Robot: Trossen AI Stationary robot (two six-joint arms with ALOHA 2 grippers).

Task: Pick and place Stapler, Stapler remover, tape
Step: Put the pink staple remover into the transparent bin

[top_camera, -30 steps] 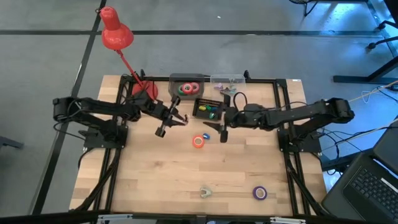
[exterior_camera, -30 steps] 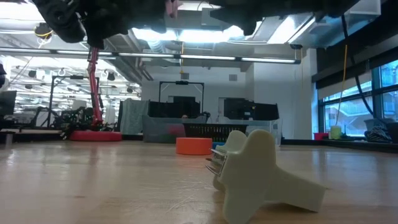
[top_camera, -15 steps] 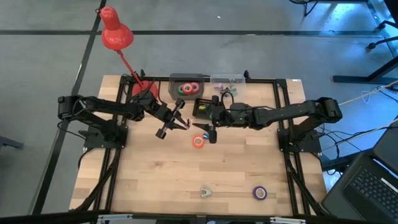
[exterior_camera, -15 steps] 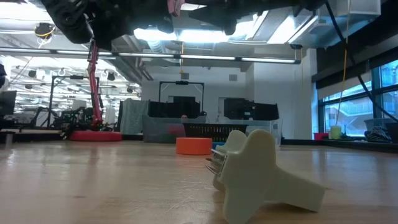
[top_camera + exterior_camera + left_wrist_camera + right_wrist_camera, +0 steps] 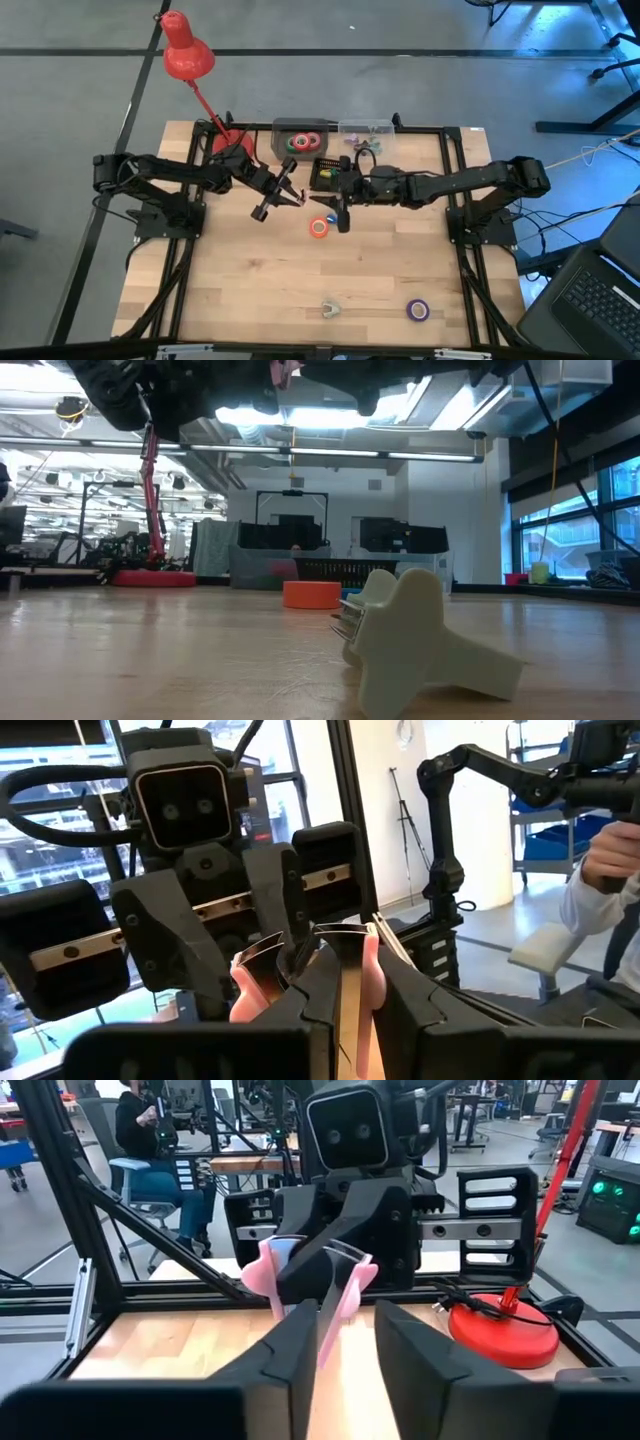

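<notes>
Since a second ago the right gripper (image 5: 322, 203) has slid toward desk centre, facing the left gripper (image 5: 297, 197) — only the left jaws pinch the pink plastic stapler remover (image 5: 352, 982); the right jaws are still closing. Two tape rings lie loose: glossy orange (image 5: 319, 227) mid-desk, purple (image 5: 417, 310) near the front edge.

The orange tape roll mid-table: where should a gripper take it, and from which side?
Probably from straight above: the orange tape roll lies flat, hole up, so one finger in the hole and one outside can pinch its ring wall.
</notes>
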